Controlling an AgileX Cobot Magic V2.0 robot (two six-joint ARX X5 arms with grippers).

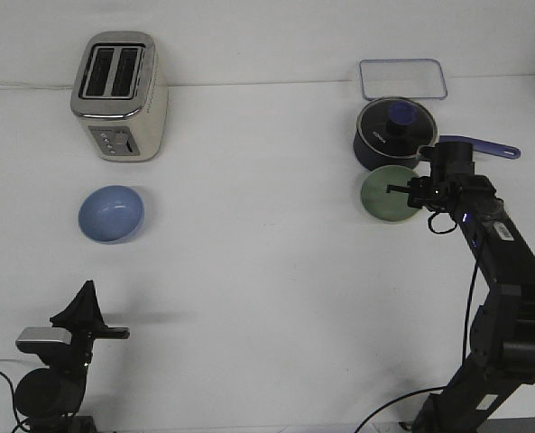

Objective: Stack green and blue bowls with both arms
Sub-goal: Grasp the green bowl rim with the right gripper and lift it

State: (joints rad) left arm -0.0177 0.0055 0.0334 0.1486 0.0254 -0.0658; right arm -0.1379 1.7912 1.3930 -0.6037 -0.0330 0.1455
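Over on the far right, the right gripper [402, 190] sits at the green bowl [386, 195]'s rim, grip unclear, while the blue bowl [110, 213] lies left, nearest the folded left gripper [115, 333], whose opening I can't tell.

Bench [267, 298] under me: matt white, smooth. Blue bowl [111, 214] and green bowl [389, 195]: smooth, soft sheen. Toaster [118, 96] behind blue bowl: brushed metal top, cream sides. Saucepan [393, 135] behind green bowl: dark glossy, glass-like lid. Clear plastic container [402, 78] beyond saucepan. My arms: matt black.
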